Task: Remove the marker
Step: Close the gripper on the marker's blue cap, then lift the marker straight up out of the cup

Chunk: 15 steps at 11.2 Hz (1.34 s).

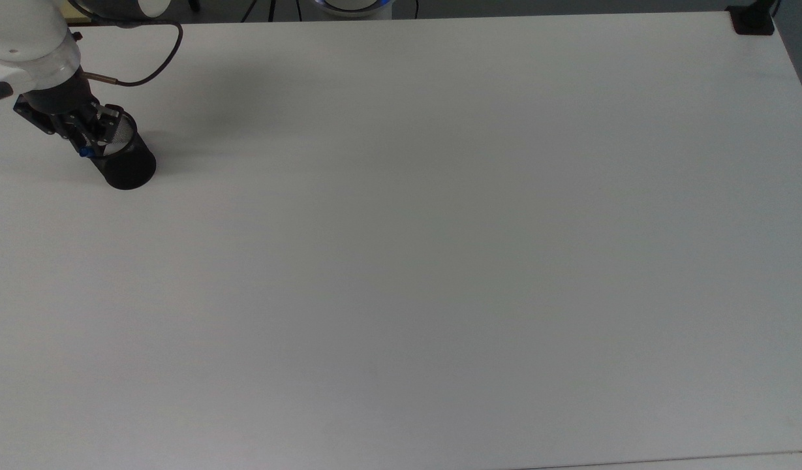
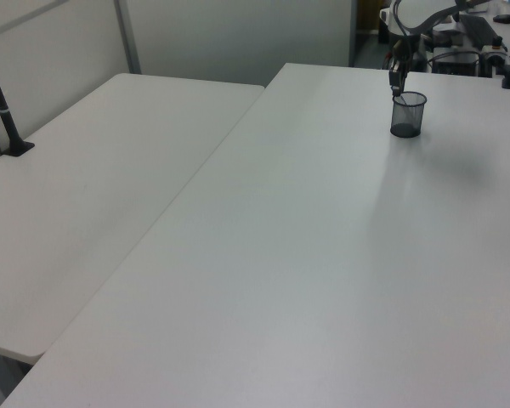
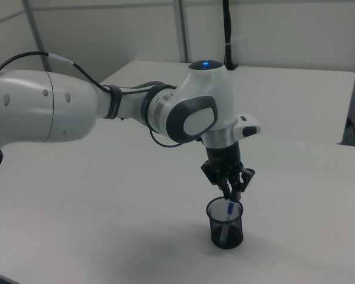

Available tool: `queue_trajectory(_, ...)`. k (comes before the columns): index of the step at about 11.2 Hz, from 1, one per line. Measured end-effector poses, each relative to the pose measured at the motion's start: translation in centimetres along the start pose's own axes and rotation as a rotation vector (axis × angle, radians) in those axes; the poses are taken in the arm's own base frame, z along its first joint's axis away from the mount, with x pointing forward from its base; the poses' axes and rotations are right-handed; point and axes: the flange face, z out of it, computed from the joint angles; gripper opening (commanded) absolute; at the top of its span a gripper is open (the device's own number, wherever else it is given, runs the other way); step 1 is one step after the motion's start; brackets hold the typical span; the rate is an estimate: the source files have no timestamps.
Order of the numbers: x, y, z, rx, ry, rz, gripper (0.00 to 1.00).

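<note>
1. Fingers of the black two-finger end effector [image 3: 232, 190] point straight down over the black mesh cup [image 3: 225, 223]; they look closed on the top of the marker, though the contact itself is hard to make out
2. Directly beneath it, the slim white-barrelled marker with a blue cap [image 3: 228, 214] stands inside the cup, blue end up at the rim, long axis near vertical and leaning slightly
3. Judging from this, the coming move is a straight upward lift along that axis
4. In the top view the cup [image 1: 123, 160] stands near the white bench's [image 1: 440, 228] left edge
</note>
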Motion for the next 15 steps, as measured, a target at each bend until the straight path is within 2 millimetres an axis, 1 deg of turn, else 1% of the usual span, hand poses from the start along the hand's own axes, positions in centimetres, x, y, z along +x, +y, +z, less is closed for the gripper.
queue_trajectory(1, 0.0, 0.0, 0.1, 0.000, -0.001, 0.000, 0.29)
queue_trajectory(3, 0.0, 0.0, 0.1, 0.001, -0.002, -0.001, 0.16)
queue_trajectory(4, 0.1, 0.0, 0.1, -0.002, 0.005, -0.005, 0.13)
queue_trajectory(11, 0.2, 0.1, -0.2, -0.007, 0.019, -0.016, 0.12)
queue_trajectory(12, 0.3, 0.2, -0.9, -0.012, 0.030, -0.015, 0.12)
queue_trajectory(13, 0.4, 0.5, -2.8, -0.024, 0.055, -0.011, 0.12)
queue_trajectory(14, 0.3, 0.7, -5.6, -0.030, 0.066, -0.007, 0.13)
queue_trajectory(15, 0.0, 0.8, -9.1, -0.027, 0.078, 0.002, 0.14)
